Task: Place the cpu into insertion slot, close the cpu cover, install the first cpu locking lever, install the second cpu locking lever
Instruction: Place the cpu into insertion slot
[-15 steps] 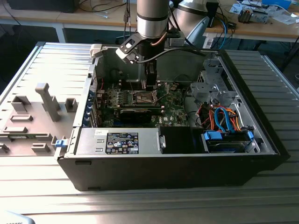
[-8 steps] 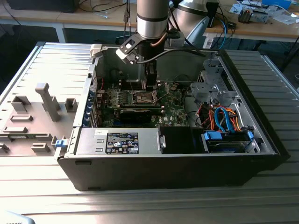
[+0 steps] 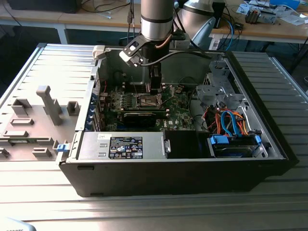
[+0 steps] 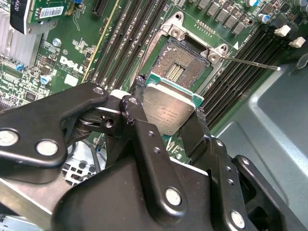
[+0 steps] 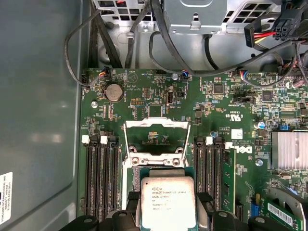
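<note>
Now one cpu (image 4: 169,113) is clamped between the two fingers (image 4: 144,139) of the gripper (image 4: 169,105), over one bare slot (image 4: 185,67); one cover (image 5: 157,123) is raised.

- This is a robotics or electronics lab, a workshop sort of room.
- A desktop computer case (image 3: 183,168) lies open on a ribbed metal table (image 3: 269,202) (no home desk looks so).
- Grey fixture blocks (image 3: 48,103) stand on that table, at the exterior view's left.
- Behind it, wooden benches (image 3: 269,31) carry loose cables (image 3: 110,7) and parts.
- My gripper (image 4: 169,103) clasps a bare cpu (image 5: 167,202) above the green motherboard (image 5: 159,103).
</note>
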Tool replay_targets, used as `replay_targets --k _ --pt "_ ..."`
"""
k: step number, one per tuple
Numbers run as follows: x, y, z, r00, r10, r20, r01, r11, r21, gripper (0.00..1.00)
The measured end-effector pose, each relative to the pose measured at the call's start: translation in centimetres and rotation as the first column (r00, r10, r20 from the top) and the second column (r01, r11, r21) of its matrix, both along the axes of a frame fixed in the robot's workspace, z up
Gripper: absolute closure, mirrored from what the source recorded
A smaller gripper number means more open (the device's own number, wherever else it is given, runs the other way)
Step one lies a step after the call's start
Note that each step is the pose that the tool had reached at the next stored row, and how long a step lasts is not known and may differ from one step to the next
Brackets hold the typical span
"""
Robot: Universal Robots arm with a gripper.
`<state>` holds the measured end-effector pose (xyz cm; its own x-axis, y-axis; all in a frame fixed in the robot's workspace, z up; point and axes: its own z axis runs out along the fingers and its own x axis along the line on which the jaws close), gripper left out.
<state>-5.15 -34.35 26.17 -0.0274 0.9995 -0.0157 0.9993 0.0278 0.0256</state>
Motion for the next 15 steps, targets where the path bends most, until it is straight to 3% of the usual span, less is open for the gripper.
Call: replay_targets --k 15 --pt "-0.01 0.04 -0.54 1.0 0.0 0.0001 0.0 1.0 0.0001 0.45"
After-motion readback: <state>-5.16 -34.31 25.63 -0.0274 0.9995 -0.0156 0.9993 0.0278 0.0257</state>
